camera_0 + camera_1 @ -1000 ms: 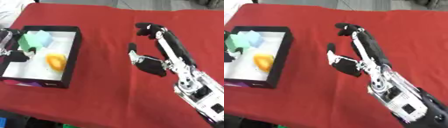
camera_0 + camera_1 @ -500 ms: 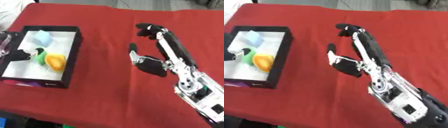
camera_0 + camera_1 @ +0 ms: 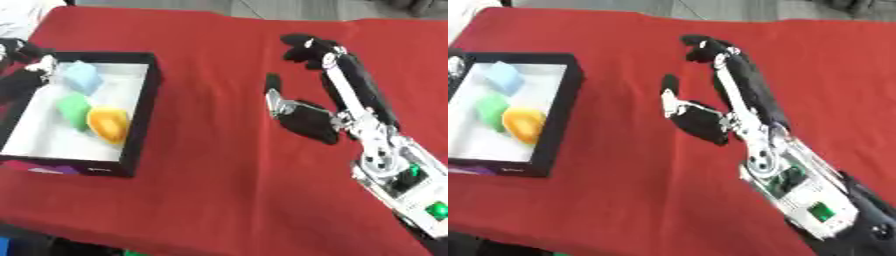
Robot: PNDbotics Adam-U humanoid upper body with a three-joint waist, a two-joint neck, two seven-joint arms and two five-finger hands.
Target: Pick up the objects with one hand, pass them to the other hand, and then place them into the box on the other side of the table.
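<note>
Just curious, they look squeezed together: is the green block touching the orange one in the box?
Touching. In the left eye view the green block and the orange one overlap with no white floor of the box between them.

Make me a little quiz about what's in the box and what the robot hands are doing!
1. True or false: the green object lies inside the black box.
2. Which colour is the object farthest back in the box: A orange, B light blue, C green?
3. Fill in: the right robot hand hovers over the red ____ , holding nothing.

Key:
1. True; it lies beside the orange object.
2. B, the light blue object.
3. Tablecloth. The left robot hand is at the box's far-left edge.
</note>
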